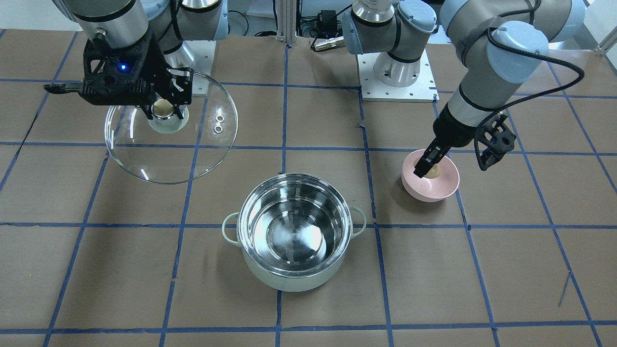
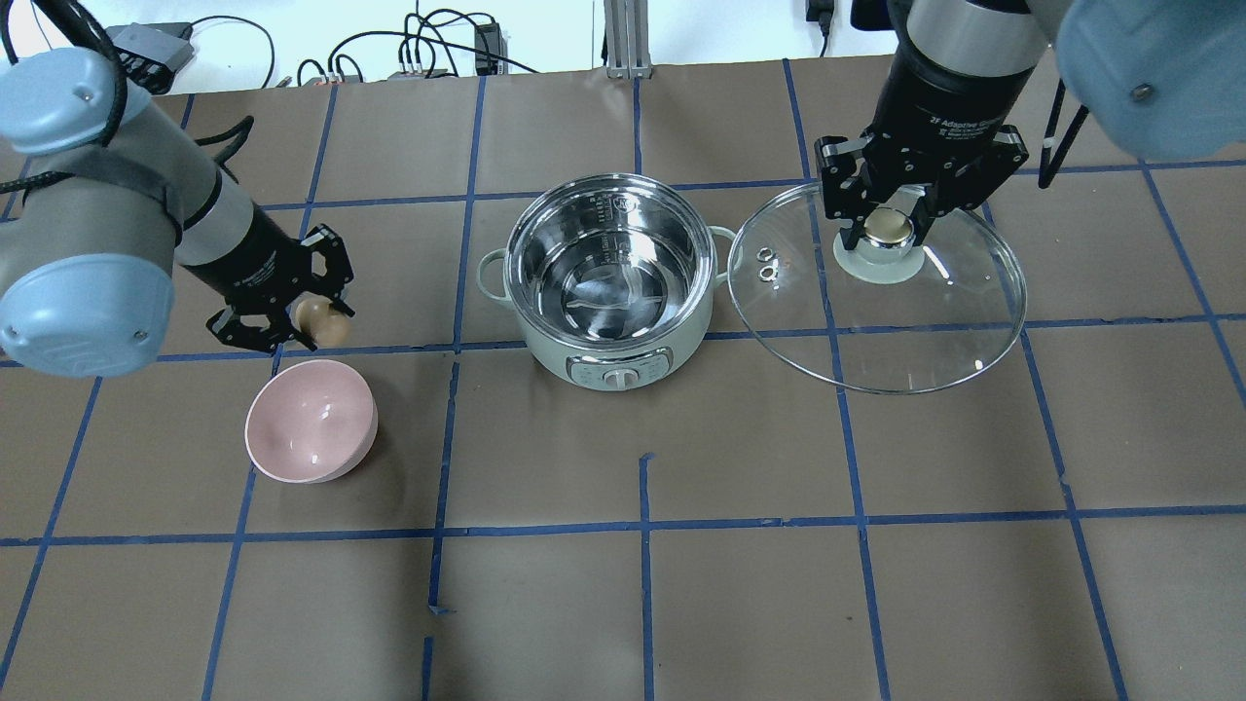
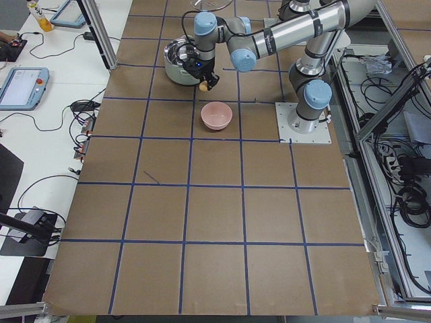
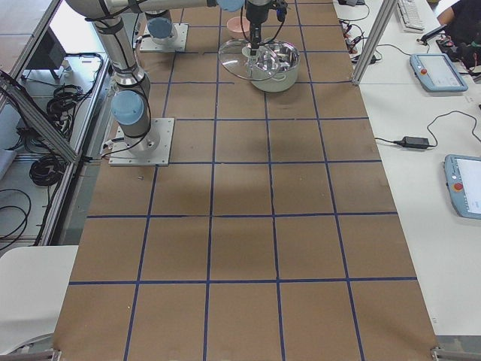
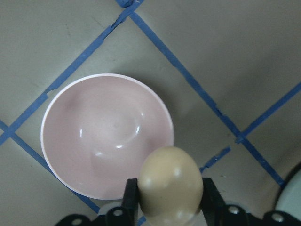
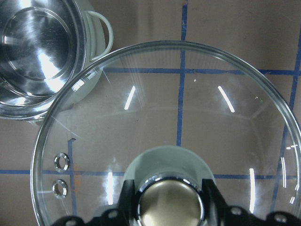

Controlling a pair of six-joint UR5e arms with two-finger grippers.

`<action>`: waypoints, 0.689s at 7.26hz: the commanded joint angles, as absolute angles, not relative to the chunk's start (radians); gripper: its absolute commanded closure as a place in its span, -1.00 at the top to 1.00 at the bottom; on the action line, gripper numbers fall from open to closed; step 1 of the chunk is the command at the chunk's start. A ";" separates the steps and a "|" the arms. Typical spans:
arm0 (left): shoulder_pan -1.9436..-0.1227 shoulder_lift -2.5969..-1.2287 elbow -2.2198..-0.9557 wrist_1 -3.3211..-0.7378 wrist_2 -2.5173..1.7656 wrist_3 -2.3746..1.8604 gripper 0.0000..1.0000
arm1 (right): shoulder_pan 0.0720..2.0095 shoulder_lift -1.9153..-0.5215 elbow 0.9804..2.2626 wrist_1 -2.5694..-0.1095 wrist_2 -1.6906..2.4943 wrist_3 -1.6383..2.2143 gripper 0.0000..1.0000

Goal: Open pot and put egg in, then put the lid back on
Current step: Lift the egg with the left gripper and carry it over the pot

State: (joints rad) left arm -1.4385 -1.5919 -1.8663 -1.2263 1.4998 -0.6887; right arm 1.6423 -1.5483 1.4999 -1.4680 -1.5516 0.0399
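Note:
The mint-green pot (image 2: 610,282) (image 1: 294,236) stands open at the table's middle, its steel inside bare. My left gripper (image 2: 313,324) (image 1: 429,169) is shut on the tan egg (image 2: 320,322) (image 5: 170,182) and holds it in the air above the pink bowl (image 2: 311,421) (image 5: 106,134). My right gripper (image 2: 888,234) (image 1: 164,110) is shut on the knob of the glass lid (image 2: 876,287) (image 6: 164,136), which hangs level beside the pot, off to its right in the overhead view. The pot's rim and a handle (image 6: 101,33) show in the right wrist view's upper left.
The pink bowl (image 1: 430,183) holds nothing now. Brown paper with blue tape lines covers the table. Both arm bases (image 1: 397,72) sit at the robot's edge. Tablets and cables lie on side benches (image 3: 23,87).

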 commanded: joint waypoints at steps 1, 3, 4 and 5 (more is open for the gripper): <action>-1.589 -1.720 -1.708 -1.198 1.457 -0.771 -0.69 | 1.643 -1.549 1.499 -1.468 -1.551 0.041 -0.48; -1.716 -1.875 -1.593 -1.137 1.460 -0.839 -0.69 | 1.643 -1.548 1.499 -1.468 -1.551 0.040 -0.46; -1.726 -1.893 -1.595 -1.132 1.457 -0.831 -0.69 | 1.643 -1.548 1.499 -1.468 -1.551 0.041 -0.47; -1.745 -1.897 -1.597 -1.131 1.456 -0.831 -0.68 | 1.641 -1.548 1.499 -1.468 -1.551 0.040 -0.47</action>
